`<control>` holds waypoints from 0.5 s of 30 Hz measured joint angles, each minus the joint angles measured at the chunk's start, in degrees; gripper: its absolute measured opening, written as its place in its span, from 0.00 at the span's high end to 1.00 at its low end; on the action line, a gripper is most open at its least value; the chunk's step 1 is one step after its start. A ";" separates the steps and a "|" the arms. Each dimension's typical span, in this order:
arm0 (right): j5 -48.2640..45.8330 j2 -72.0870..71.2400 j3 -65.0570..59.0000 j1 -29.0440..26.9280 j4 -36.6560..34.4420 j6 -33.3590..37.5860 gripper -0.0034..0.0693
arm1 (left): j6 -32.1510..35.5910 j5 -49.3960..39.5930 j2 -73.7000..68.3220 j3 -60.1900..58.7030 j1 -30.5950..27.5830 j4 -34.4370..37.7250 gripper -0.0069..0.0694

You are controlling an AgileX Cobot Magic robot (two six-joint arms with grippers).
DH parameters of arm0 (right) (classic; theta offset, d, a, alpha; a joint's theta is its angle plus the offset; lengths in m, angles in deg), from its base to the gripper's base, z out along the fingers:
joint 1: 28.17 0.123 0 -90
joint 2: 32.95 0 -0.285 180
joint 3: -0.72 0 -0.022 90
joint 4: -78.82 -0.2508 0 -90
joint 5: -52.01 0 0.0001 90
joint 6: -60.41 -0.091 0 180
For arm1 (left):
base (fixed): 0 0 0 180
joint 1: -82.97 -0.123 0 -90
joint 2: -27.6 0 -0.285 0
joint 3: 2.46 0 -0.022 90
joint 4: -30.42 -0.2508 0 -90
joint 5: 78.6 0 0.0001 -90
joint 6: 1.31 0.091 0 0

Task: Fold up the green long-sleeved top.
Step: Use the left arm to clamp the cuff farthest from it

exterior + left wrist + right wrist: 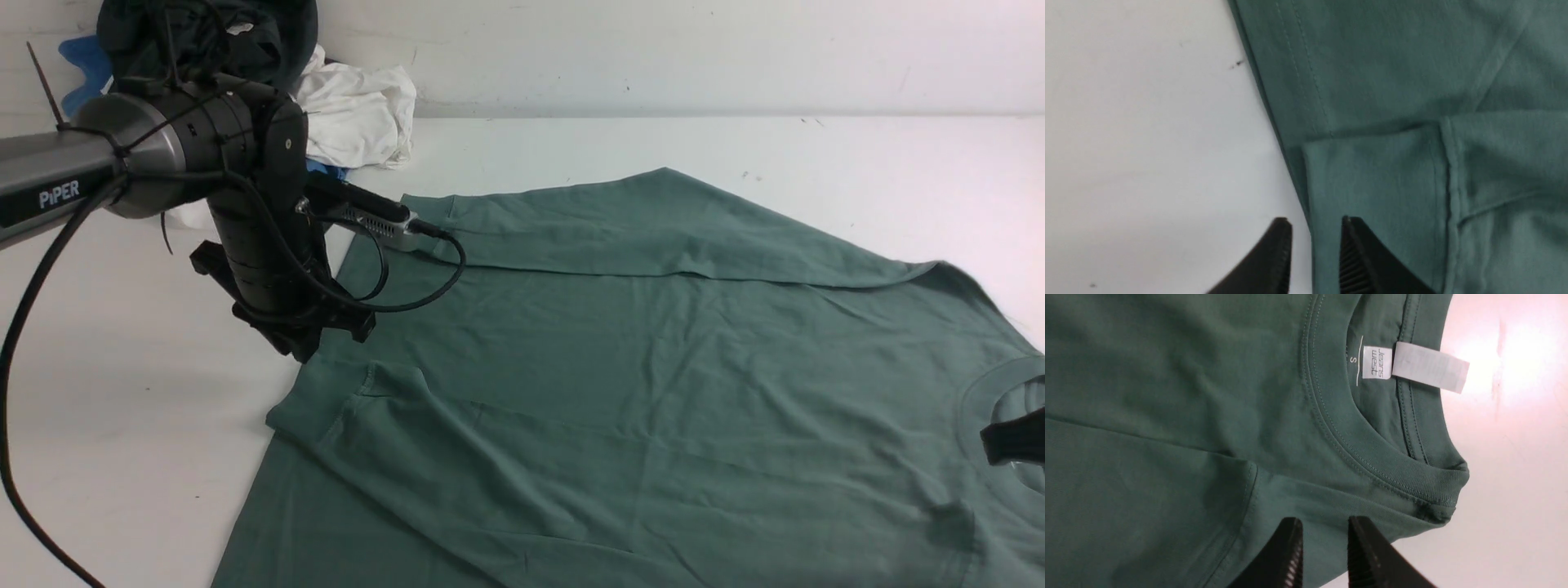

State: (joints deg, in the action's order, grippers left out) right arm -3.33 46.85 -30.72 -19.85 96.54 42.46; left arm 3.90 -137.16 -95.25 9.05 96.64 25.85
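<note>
Sage cloth fills the lower front frame: the green long-sleeved top [620,384] lies flat, sleeves seemingly folded in, body not yet folded. Left arm [163,155] angles down at centre-left. Left wrist: left gripper [1314,228] parted, empty, over the cuff [1372,183]. Right wrist: right gripper [1323,526] parted, empty, beside the collar [1372,457].

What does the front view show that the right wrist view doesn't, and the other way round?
Only the front view: the left arm and a heap of white, dark and blue clothes at the back of the table. Only the right wrist view: the white neck label, marked size S. Both: the green long-sleeved top, its ribbed neckline, and the right end effector.
</note>
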 joint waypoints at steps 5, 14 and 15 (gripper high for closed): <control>0.11 0.00 0.00 0.00 -0.56 0.06 0.67 | -1.76 -0.01 -1.08 10.92 0.00 1.95 0.40; -0.29 0.00 1.00 0.00 -8.79 6.10 0.61 | -1.66 -0.99 -14.92 35.93 0.00 8.45 0.28; -0.59 0.00 1.80 0.00 -10.18 7.41 0.61 | -1.66 -1.18 -16.48 37.36 0.00 8.47 0.28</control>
State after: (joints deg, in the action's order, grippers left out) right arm -3.92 46.85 -28.92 -19.85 86.37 49.88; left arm 2.24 -138.34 -111.73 46.41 96.64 34.32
